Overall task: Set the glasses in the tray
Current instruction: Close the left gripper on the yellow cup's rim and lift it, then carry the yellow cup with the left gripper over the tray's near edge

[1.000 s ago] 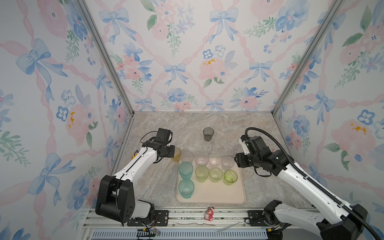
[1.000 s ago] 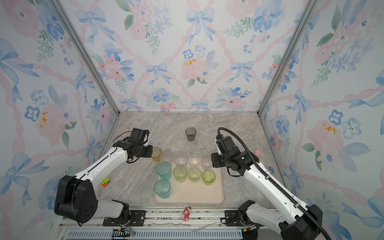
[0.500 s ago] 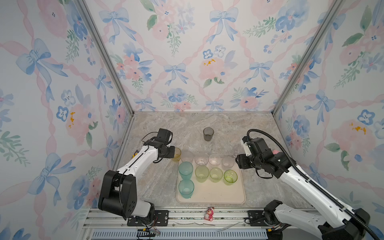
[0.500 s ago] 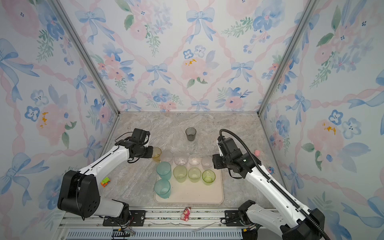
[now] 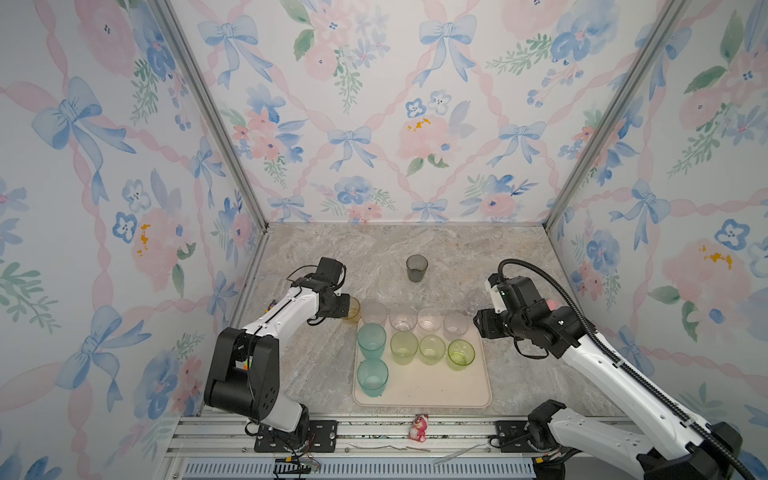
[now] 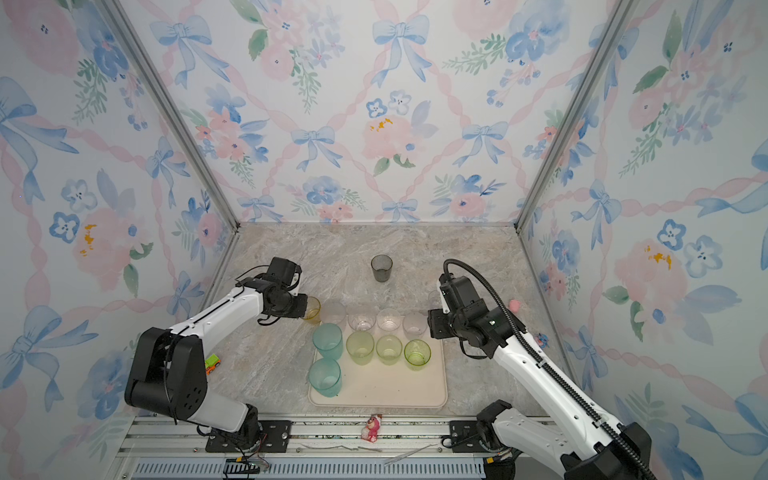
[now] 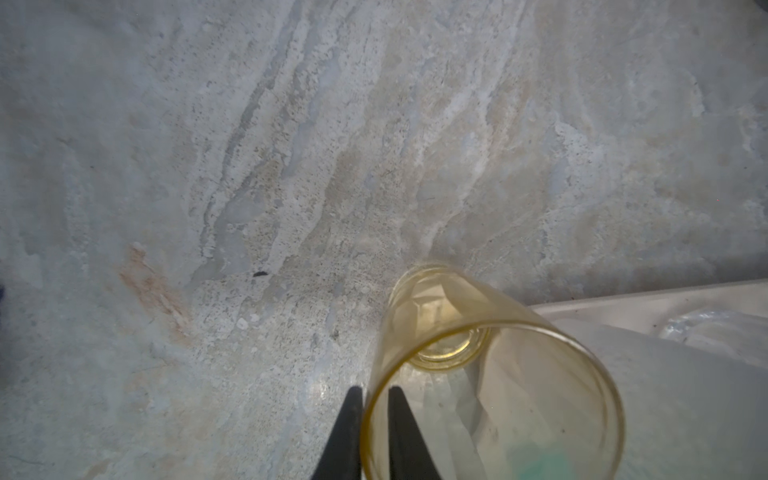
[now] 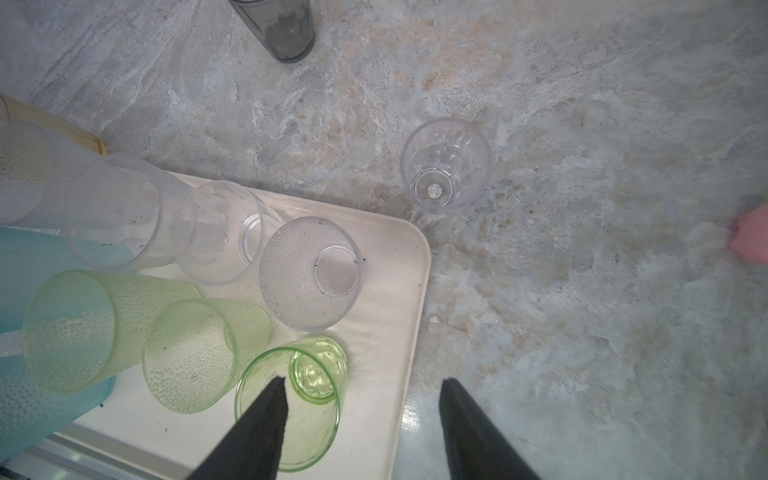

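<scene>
On the marbled counter point(image 5: 316, 374), in both top views, the yellow glass point(image 5: 354, 312) stands just off the tray's far left corner, and the left gripper point(image 5: 347, 309) is right against it. The tray point(image 5: 419, 397) holds two teal glasses point(image 5: 371, 338), three green glasses point(image 5: 432, 349) and a row of clear glasses point(image 5: 430, 319) along its far rim. Its near half is bare but for a teal glass at the left. A grey glass point(image 5: 417, 268) stands alone farther back. A lone clear glass point(image 5: 474, 300) stands on the counter beside the right gripper point(image 5: 482, 330).

In the left wrist view, two dark fingers point(image 7: 353, 432) sit close together astride the yellow glass's rim, one outside and one inside. Whether they already pinch it cannot be told. The tray's rim lies just beyond.

In the right wrist view, the fingers point(image 8: 266, 419) stand wide apart, holding nothing. One is over the bright green glass point(image 8: 320, 370) and the other over bare counter, with the tray's edge between them.
</scene>
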You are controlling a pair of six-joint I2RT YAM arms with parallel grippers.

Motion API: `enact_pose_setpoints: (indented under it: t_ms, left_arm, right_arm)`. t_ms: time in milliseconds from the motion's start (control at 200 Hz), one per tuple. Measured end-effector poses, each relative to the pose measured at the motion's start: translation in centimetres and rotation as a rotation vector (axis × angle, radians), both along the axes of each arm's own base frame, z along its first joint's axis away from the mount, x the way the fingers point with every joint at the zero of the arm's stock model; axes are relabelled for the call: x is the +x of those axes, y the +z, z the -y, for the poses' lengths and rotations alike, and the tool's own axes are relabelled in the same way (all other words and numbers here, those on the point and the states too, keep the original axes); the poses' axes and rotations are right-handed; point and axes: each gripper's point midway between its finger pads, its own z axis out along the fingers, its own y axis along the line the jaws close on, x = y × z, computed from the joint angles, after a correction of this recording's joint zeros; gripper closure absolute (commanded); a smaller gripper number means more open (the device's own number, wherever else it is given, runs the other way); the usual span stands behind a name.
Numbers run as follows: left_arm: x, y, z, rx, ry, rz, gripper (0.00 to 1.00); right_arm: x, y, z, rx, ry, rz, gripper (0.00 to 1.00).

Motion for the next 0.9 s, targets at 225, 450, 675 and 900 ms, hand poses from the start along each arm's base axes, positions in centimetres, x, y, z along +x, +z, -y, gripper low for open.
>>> enact_pose_setpoints:
  t_ms: [225, 450, 675, 900]
  left_arm:
    - [0.4, 0.2, 0.1, -0.003, 0.000, 0.008, 0.97]
    - [0.4, 1.9, 0.0, -0.006, 0.001, 0.055, 1.00]
    - [1.4, 8.6, -0.4, -0.013, 0.002, 0.243, 1.00]
    - [1.4, 19.8, 3.3, -0.084, -0.118, 0.529, 1.00]
  right_arm:
    - [-0.1, -0.2, 0.1, 0.003, -0.003, -0.006, 0.39]
    - [0.0, -0.2, -0.1, 0.011, 0.003, -0.011, 0.39]
    - [0.1, -0.4, -0.3, 0.016, 0.007, -0.016, 0.39]
    - [0.1, -0.4, -0.3, 0.017, 0.006, -0.016, 0.39]
